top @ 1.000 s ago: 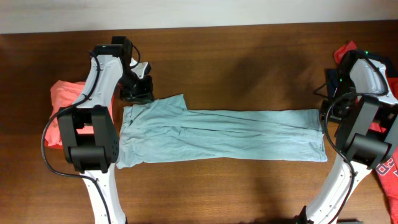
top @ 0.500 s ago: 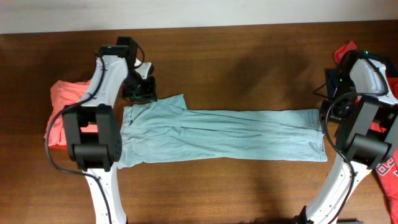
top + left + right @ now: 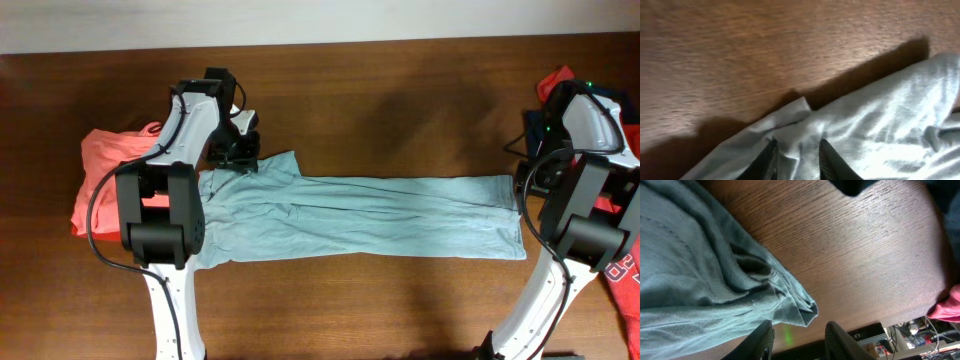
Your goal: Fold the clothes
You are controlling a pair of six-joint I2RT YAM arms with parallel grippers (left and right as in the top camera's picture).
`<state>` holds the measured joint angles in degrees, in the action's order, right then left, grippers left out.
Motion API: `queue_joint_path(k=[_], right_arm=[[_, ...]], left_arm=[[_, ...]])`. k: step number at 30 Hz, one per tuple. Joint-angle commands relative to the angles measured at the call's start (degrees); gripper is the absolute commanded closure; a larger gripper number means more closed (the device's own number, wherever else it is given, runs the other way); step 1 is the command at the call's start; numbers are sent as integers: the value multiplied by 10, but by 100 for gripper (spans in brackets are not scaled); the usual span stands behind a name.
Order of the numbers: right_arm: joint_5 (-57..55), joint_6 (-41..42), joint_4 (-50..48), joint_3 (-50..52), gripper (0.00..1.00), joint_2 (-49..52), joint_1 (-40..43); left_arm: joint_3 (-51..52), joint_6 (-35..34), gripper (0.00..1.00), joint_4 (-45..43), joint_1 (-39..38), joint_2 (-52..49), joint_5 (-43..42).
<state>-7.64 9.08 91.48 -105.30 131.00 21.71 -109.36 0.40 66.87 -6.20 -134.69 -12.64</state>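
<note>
A pale grey-blue shirt [image 3: 360, 215] lies flat as a long strip across the table. My left gripper [image 3: 243, 152] is over its far left corner. In the left wrist view its fingers [image 3: 769, 161] stand apart on the shirt [image 3: 875, 120], with a low ridge of cloth between them and no squeeze showing. My right gripper [image 3: 527, 186] sits at the shirt's right end. It is open [image 3: 801, 341], and the shirt's corner [image 3: 805, 311] lies just ahead of the fingertips, not between them.
A coral-orange shirt [image 3: 100, 170] is bunched at the left, under the left arm. Red clothes [image 3: 558, 82] and a red one with white print [image 3: 625, 275] lie at the right edge. The table's edge [image 3: 850, 330] lies some way off from my right gripper.
My left gripper has moved down over the shirt's far left corner. The right arm and the shirt have not moved.
</note>
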Motion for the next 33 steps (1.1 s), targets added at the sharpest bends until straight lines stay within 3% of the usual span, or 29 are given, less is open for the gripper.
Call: queue_joint_path(k=[1,6,21,33], right_arm=[[-1,9,2,3,61,-1,1],[-1,9,2,3,61,-1,1],[-1,9,2,3,62,-1,1],[-1,9,0,3,61,-1,1]], left_arm=[[-1,5,70,-5,3,-3,45],[-1,5,69,-9,3,-3,49],[-1,5,100,-6,3,-3,23],[-42,32,100,55,1,46,-18]])
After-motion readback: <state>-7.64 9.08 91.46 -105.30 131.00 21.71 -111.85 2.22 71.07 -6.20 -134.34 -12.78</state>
